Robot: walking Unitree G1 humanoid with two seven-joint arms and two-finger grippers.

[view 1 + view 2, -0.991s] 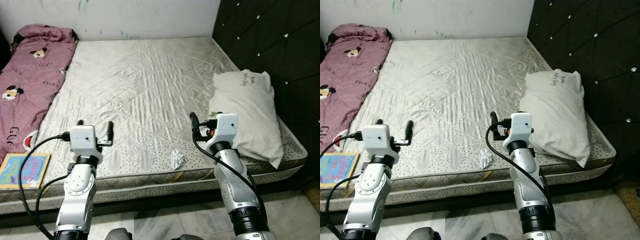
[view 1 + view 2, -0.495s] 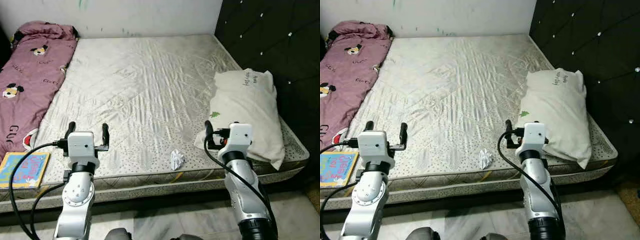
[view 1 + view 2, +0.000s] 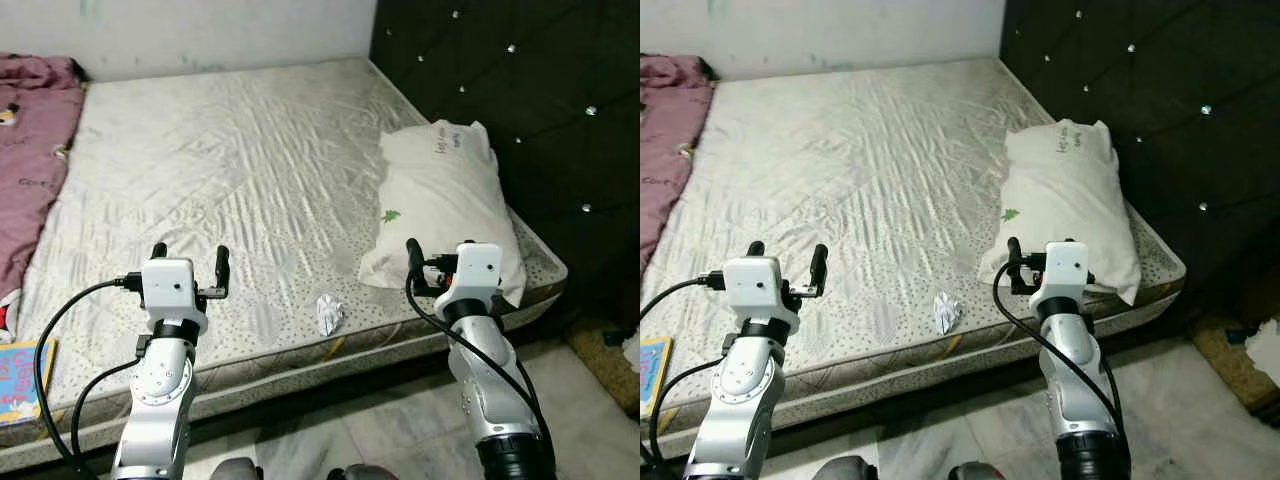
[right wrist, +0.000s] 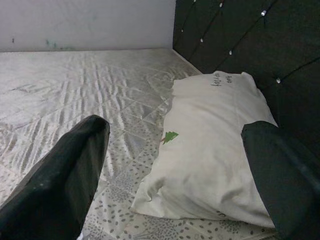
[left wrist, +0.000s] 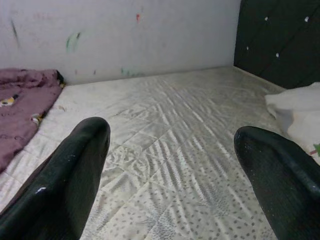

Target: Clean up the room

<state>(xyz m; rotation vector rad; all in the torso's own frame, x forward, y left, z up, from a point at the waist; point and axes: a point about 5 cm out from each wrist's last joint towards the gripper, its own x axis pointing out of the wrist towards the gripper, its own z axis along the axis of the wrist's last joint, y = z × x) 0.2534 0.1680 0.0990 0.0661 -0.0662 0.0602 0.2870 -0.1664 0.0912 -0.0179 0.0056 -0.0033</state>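
A crumpled white paper scrap (image 3: 328, 314) lies on the bare quilted mattress (image 3: 240, 170) close to its front edge, between my two arms. My left gripper (image 3: 188, 258) is held up over the front left of the mattress, open, nothing between its fingers (image 5: 75, 175). My right gripper (image 3: 1040, 255) is raised at the front right corner, open and empty, facing the white pillow (image 4: 215, 150) with a small green tree mark. The pillow (image 3: 440, 200) lies along the right side of the bed by the headboard.
A pink printed blanket (image 3: 30, 170) is heaped along the bed's left side. A colourful book (image 3: 20, 380) lies at the front left corner. The black tufted headboard (image 3: 520, 90) runs along the right. Marble floor (image 3: 380, 440) lies below, with a brown mat (image 3: 600, 365) and a white scrap (image 3: 632, 350).
The camera has swung to the right, so the bed, blanket and book slid left in view and more headboard and floor show. Both arms stay raised, grippers still open.
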